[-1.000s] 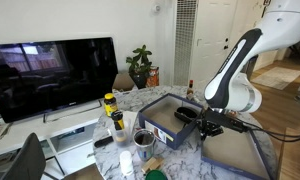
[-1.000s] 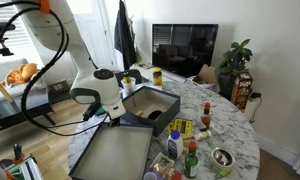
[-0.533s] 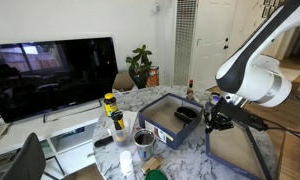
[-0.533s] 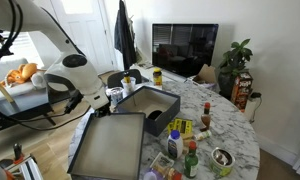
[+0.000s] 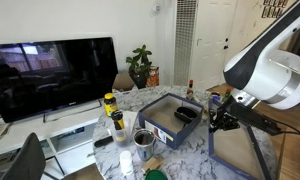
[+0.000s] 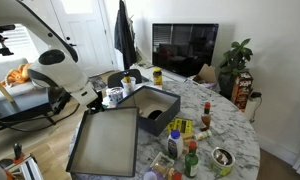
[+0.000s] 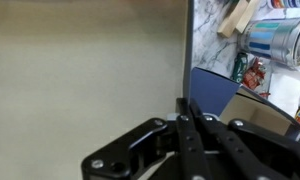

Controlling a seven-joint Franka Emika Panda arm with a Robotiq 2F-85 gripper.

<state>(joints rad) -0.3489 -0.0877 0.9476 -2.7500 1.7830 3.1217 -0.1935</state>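
Plainly, the gripper (image 7: 188, 112) clamps the grey tray (image 6: 108, 146); labels on the bottles (image 6: 174, 146) blur.

I can't read a single word or number from here. The yellow labels on the bottles (image 5: 111, 104) are too small to make out, and so is the print on the packets (image 6: 180, 127) lying on the table (image 6: 230, 125). The dark lettering on the wall (image 5: 275, 8) is cut off and blurred. In the wrist view the can (image 7: 278, 40) shows only smeared colour. The tray (image 6: 108, 142) clamped in my gripper (image 7: 188, 108) shows no marking I can read.
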